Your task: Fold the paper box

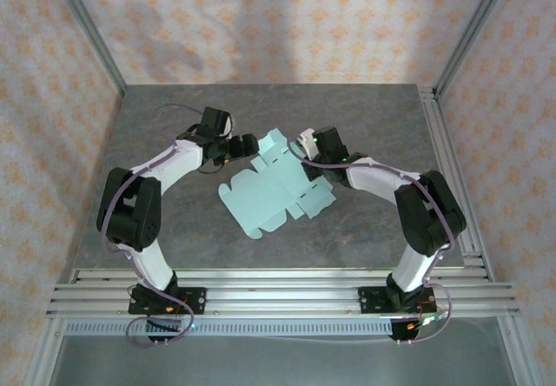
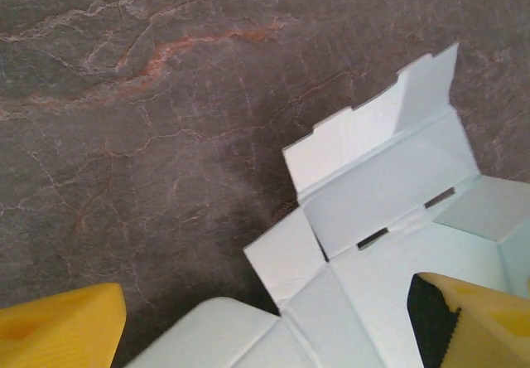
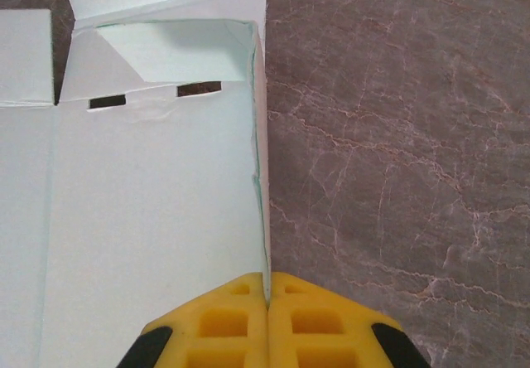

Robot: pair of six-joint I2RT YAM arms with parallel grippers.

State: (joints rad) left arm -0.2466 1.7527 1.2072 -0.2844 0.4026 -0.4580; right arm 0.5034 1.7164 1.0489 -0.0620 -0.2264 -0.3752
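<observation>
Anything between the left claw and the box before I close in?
Nothing visible. The left claw hangs open right over a corner of the box, with card and bare table between its fingers. The right claw is shut on another edge of the box, clear of that path.

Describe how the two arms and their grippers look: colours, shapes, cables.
Both the left arm and the right arm have white tubular links, bulky black joints and thin greyish-purple cables looping alongside. The left gripper and the right gripper have wedge-shaped yellow fingers with moulded square recesses and black patches.
</observation>
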